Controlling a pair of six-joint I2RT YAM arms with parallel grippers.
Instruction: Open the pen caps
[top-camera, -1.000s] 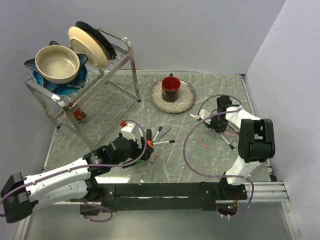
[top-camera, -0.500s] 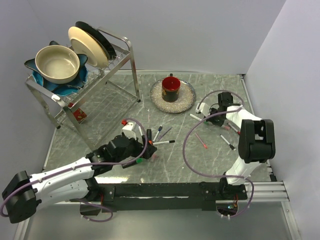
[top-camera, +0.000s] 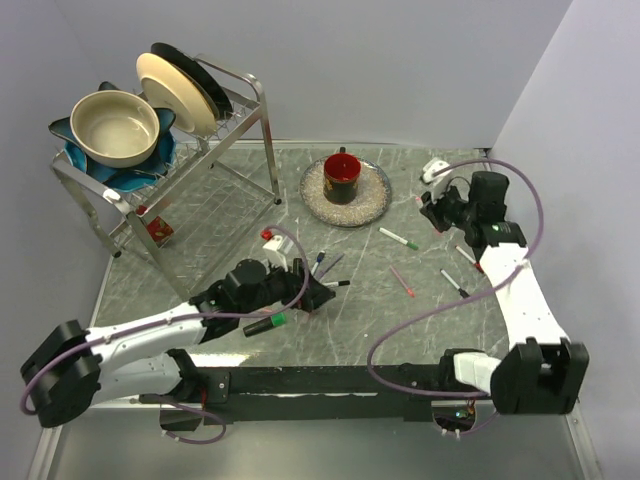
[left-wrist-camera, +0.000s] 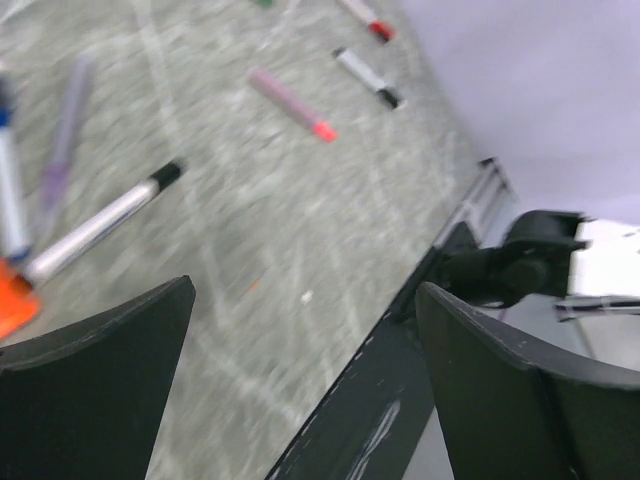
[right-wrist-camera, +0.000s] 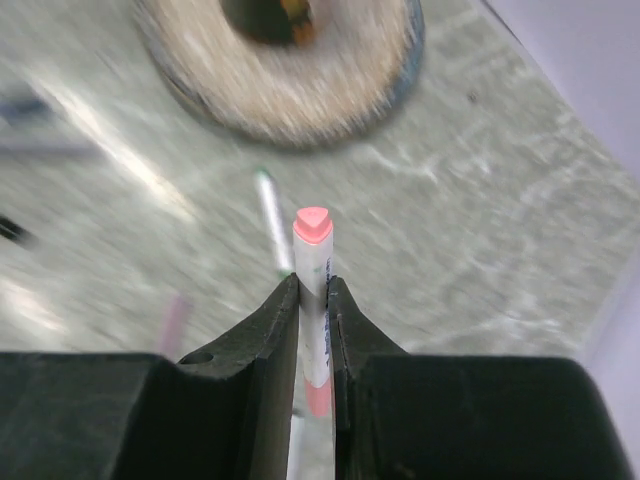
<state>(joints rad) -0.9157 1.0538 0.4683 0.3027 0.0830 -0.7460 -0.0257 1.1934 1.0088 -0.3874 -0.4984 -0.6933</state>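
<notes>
Right fingers (right-wrist-camera: 275, 340) swung up and away, clenched on slim white plastic pen (right-wrist-camera: 316, 300), pink cap (right-wrist-camera: 312, 226) still on; left fingers (left-wrist-camera: 90, 370) still open, empty.

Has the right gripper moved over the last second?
Yes. In the top view the right gripper has gone farther back, from just nearer than the round mat to level with it.

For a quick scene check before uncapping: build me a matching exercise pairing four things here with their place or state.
1 left gripper
2 right gripper
3 red mug
4 cream bowl

A on the rack
B jaws shut on a white pen
C on the round plate
D jaws apart, nothing between

Pairs: 1-D, 2-B, 3-C, 4-A
</notes>
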